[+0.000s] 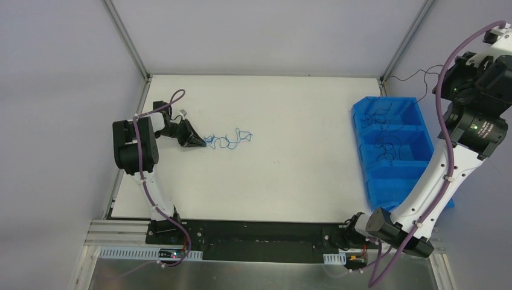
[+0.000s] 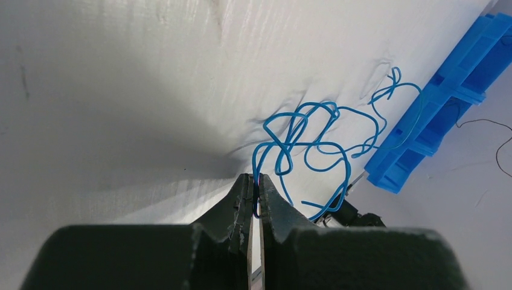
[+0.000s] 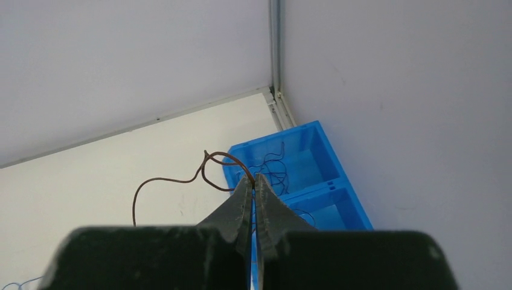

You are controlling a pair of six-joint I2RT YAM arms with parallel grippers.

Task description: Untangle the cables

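A thin blue wire (image 1: 229, 140) lies in loose loops on the white table, left of centre. My left gripper (image 1: 197, 142) is low at the wire's left end and shut on a strand of it; in the left wrist view the jaws (image 2: 255, 182) pinch the blue wire (image 2: 314, 130), which spreads out beyond them. My right gripper (image 1: 442, 86) is raised high at the back right, shut on a thin dark brown wire (image 1: 416, 75). In the right wrist view the dark wire (image 3: 172, 179) loops away to the left from the closed tips (image 3: 253, 180).
A blue three-compartment bin (image 1: 422, 142) stands at the table's right side with several thin dark wires (image 1: 386, 148) in it; it also shows in the right wrist view (image 3: 314, 148) and the left wrist view (image 2: 435, 121). Grey walls and aluminium posts enclose the table.
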